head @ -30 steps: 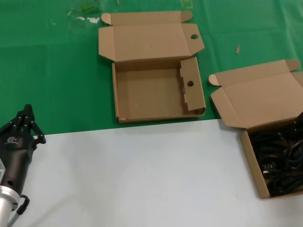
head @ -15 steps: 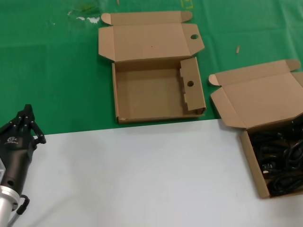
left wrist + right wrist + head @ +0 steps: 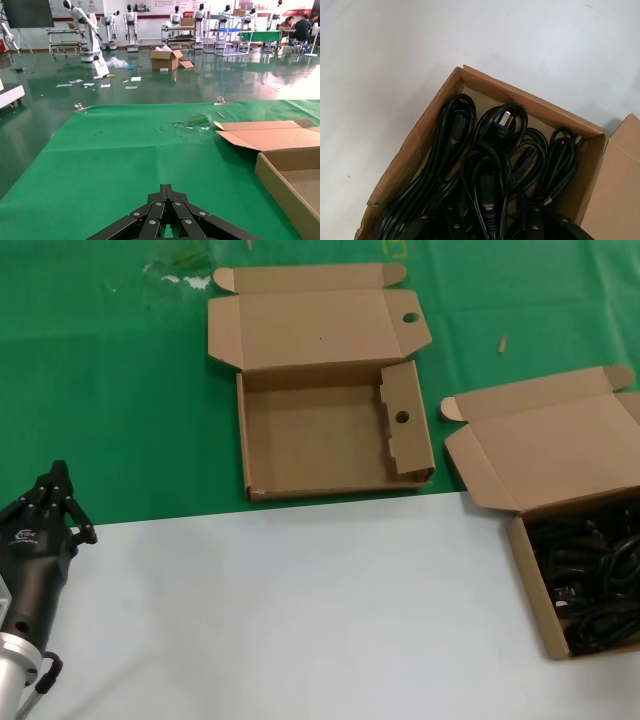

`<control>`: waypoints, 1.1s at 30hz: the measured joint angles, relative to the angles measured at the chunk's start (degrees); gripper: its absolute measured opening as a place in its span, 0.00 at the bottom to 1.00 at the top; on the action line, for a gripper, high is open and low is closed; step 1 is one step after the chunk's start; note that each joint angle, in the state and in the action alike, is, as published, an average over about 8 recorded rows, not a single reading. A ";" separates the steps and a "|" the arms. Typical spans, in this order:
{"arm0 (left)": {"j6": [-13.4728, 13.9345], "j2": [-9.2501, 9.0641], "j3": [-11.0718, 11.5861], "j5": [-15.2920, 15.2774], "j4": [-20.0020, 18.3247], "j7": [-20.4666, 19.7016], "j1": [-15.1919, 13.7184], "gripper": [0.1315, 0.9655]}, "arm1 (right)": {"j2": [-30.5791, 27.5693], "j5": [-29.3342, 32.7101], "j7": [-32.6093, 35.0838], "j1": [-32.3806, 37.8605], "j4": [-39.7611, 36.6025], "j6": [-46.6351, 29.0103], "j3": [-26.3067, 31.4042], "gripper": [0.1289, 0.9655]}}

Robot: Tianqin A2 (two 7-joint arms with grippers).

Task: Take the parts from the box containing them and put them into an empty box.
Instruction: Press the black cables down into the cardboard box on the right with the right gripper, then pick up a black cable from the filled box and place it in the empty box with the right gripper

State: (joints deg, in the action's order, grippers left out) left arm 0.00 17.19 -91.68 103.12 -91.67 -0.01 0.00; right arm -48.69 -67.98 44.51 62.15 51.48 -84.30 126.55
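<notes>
A wide green cloth [image 3: 110, 400] covers the far part of the work surface, and a pale grey sheet [image 3: 300, 610] covers the near part. At about twelve o'clock on the green cloth lies a flat brown cardboard box [image 3: 262, 445], lid flap folded back, with one round hole in the flap and another in its inner partition; nothing lies inside it. At about three o'clock sits a second brown cardboard box with a plain hinged lid [image 3: 528, 580], open and packed with black glossy cable bundles [image 3: 590, 585] coiled in long loops, plug ends showing. At about eight o'clock, the black left gripper [image 3: 58, 476] rests over the grey sheet's edge, fingers drawn together to a point. The right gripper has its fingers down in the second box; its camera looks straight down into the cables.
</notes>
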 joint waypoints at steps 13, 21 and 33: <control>0.00 0.00 0.00 0.00 0.00 0.00 0.00 0.01 | 1.21 -0.51 1.80 -0.20 -2.76 1.19 0.12 0.16; 0.00 0.00 0.00 0.00 0.00 0.00 0.00 0.01 | 0.85 0.28 0.56 0.87 -2.53 0.26 0.55 0.13; 0.00 0.00 0.00 0.00 0.00 0.00 0.00 0.01 | -0.90 0.56 -8.46 3.55 4.85 -4.00 0.03 0.13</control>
State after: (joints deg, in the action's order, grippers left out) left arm 0.00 17.19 -91.68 103.12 -91.67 -0.01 0.00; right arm -49.59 -67.42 36.05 65.70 56.33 -88.30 126.58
